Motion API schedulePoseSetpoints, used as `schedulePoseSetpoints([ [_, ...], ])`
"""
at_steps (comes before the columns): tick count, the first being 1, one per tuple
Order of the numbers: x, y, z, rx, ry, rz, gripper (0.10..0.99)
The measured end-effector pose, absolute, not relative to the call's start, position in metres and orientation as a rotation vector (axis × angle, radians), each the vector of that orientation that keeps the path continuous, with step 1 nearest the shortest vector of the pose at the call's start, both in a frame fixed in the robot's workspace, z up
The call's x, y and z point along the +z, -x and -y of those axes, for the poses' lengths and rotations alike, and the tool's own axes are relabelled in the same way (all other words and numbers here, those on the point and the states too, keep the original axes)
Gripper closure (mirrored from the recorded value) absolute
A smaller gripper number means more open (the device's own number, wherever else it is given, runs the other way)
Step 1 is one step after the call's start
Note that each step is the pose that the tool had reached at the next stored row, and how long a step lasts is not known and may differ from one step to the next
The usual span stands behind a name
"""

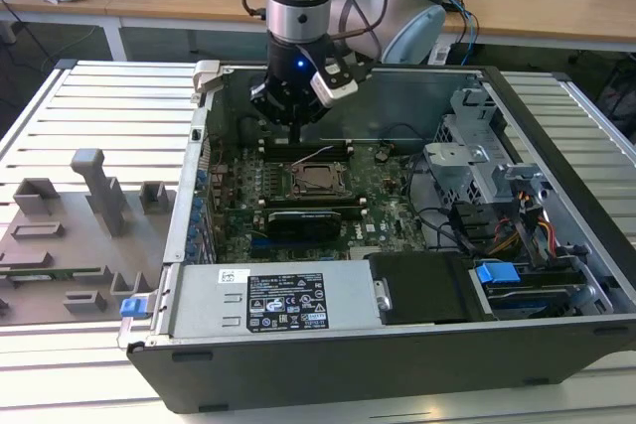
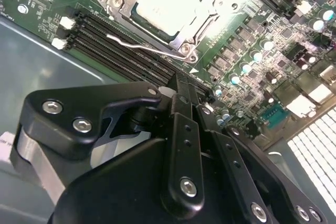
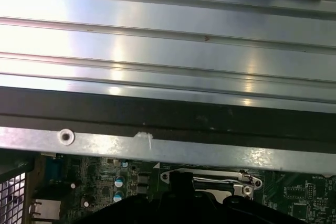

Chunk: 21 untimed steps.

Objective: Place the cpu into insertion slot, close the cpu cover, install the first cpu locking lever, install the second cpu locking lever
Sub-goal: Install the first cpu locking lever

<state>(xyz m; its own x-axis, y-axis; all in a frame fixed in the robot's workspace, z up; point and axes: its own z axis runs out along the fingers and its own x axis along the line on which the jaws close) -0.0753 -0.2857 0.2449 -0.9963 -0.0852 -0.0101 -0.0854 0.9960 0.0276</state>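
1. A black label (image 1: pixel 293 302) with white print and small marks sits on the grey power supply (image 1: pixel 199 310), well in front of the slot (image 1: pixel 298 189) in the exterior view. The print is too small to make out.
2. A small white sticker (image 1: pixel 235 276) lies at that label's upper corner, towards the exterior view's left. Its text cannot be made out either.
3. White lettering dots the green board (image 2: pixel 42 9) around the slot in the second wrist view. None of it can be made out.
4. The gripper (image 1: pixel 298 130) hangs inside the open case (image 1: pixel 328 369), just behind the slot in the exterior view.
5. In the second wrist view the gripper's (image 2: pixel 181 80) jaws look closed, tips together. Nothing shows between them.
6. The tips are over the black memory slots (image 2: pixel 118 38), just beside the slot. Whether they touch the board cannot be told.
7. The cpu (image 2: pixel 165 1) lies flat in the slot, its pale metal top glaring under the light.
8. The cover (image 2: pixel 122 4) is down over the cpu and frames it on all sides. It also shows in the first wrist view (image 3: pixel 210 178).
9. A thin wire lever (image 2: pixel 139 47) stands raised at the cover's edge nearest the gripper, its free end out over the memory slots.
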Motion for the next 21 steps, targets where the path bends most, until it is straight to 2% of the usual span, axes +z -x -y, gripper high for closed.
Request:
schedulePoseSetpoints([
  [21,0.219,0.060,0.286,0.063,0.134,-3.132,0.980],
])
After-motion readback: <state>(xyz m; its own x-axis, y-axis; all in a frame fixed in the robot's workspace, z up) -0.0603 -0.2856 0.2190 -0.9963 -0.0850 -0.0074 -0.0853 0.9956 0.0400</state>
